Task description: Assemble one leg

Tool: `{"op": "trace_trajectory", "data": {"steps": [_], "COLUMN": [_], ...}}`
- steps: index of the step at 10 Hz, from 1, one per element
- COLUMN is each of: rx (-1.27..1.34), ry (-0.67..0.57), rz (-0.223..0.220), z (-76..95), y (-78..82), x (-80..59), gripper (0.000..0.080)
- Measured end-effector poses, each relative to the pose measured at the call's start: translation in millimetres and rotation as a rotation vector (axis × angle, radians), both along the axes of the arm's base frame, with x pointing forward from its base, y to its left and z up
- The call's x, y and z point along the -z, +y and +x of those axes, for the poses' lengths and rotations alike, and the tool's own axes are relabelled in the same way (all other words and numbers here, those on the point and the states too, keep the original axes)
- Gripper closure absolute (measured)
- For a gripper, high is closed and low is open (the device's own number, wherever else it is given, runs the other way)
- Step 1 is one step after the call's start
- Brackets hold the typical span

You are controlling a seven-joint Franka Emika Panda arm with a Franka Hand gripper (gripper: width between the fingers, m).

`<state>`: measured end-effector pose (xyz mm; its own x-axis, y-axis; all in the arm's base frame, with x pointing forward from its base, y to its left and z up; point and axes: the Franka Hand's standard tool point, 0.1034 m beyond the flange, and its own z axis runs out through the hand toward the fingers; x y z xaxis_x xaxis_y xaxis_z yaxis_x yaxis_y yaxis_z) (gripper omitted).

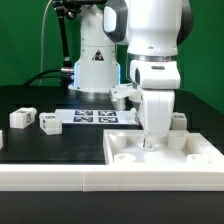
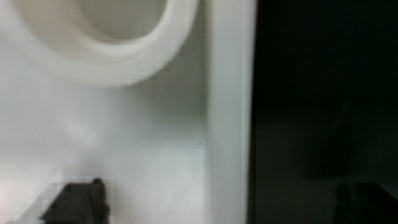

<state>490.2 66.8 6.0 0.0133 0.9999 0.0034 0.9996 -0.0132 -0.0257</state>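
Observation:
Two small white legs [image 1: 21,118] [image 1: 50,123] with marker tags lie on the black table at the exterior view's left. A third leg [image 1: 180,121] stands behind the large white panel [image 1: 190,152] at the right. My gripper [image 1: 152,143] hangs straight down onto the panel's far edge. In the wrist view the gripper [image 2: 219,205] is open. One dark fingertip [image 2: 75,200] is over the white panel [image 2: 125,130] below a round recess [image 2: 107,25]. The other is over the black table, so the jaws straddle the panel's edge. The jaws hold nothing.
The marker board [image 1: 95,117] lies flat on the table behind the legs, left of my arm. Another small white piece [image 1: 122,95] shows partly behind the arm. The robot's base [image 1: 95,65] stands at the back. A white ledge [image 1: 50,178] runs along the front.

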Motion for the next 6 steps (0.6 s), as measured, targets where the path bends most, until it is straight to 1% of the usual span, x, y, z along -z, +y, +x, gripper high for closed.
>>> {"op": "trace_trajectory", "data": {"steps": [2,3,5,6], "rx": [0.000,0.022,0.060,0.074], "ry": [-0.002,-0.001,-0.029,-0.036], "rz": [0.000,-0.008,-0.028,-0.030], "z": [0.6,0.5,0.2,-2.3], "y": [0.0,2.4,12.0,12.8], "x": [-1.3,-10.3,-48.0,-54.4], "gripper": [0.0150,0.0150,0.0150,0.0150]}}
